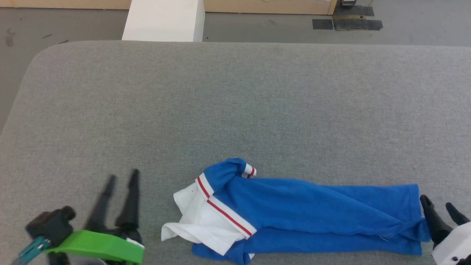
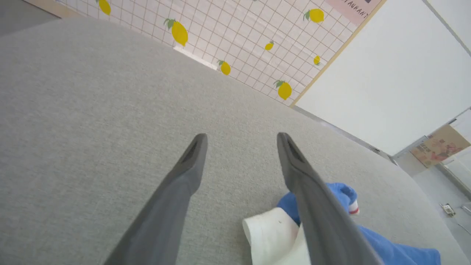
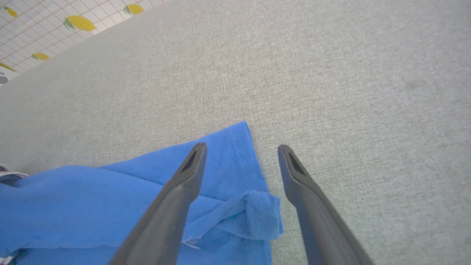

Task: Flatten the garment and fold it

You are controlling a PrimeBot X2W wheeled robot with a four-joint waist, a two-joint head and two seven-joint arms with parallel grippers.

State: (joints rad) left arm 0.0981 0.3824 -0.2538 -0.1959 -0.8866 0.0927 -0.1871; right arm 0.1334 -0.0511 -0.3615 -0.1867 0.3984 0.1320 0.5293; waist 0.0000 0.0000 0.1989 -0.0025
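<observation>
Grey woven surface [image 1: 235, 92], rounded corners. Soft blue garment [image 1: 312, 209] bunched into a long creased strip between both grippers. Left gripper [image 1: 123, 176] wide apart, empty, white sleeve beside it. Right gripper [image 1: 436, 202] spread wide, empty, at the stitched hem corner.

There is one garment [image 1: 312, 209] on one grey table [image 1: 235, 103]. The garment shows three white bands with red stripes. There are two pincers, the left pincer [image 1: 123, 176] and the right pincer [image 1: 438, 202], and each has two dark fingers, four in all. One white block [image 1: 163, 20] stands beyond the table's far edge. In the left wrist view, seven lemon prints [image 2: 179, 33] can be counted on the tiled wall, and there is one cardboard box [image 2: 439, 145].
</observation>
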